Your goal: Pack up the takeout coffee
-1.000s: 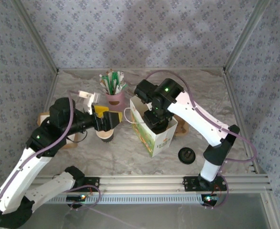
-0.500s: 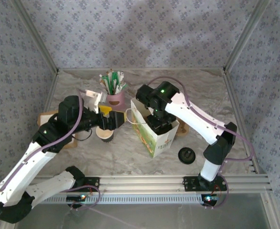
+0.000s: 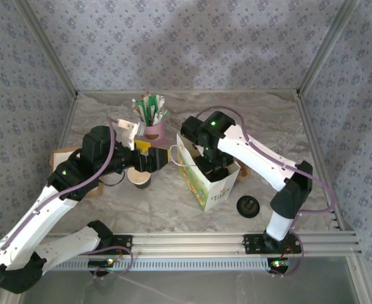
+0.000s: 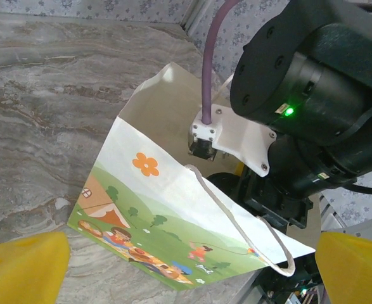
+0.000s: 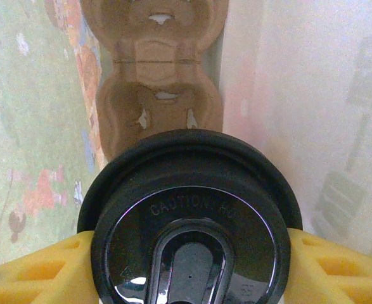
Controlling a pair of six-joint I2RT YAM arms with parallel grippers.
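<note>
Right fingers (image 5: pixel 33 269) pinch the small paper cup with round black plastic lid (image 5: pixel 189 253) upright inside our white paper bag (image 3: pixel 206 185); left fingers (image 4: pixel 21 266), spread, sit at its 9 o'clock.

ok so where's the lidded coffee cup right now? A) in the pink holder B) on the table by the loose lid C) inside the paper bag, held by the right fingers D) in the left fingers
C: the right wrist view has the lidded coffee cup gripped between the yellow right fingers, with the inner walls of the bag around it.
</note>
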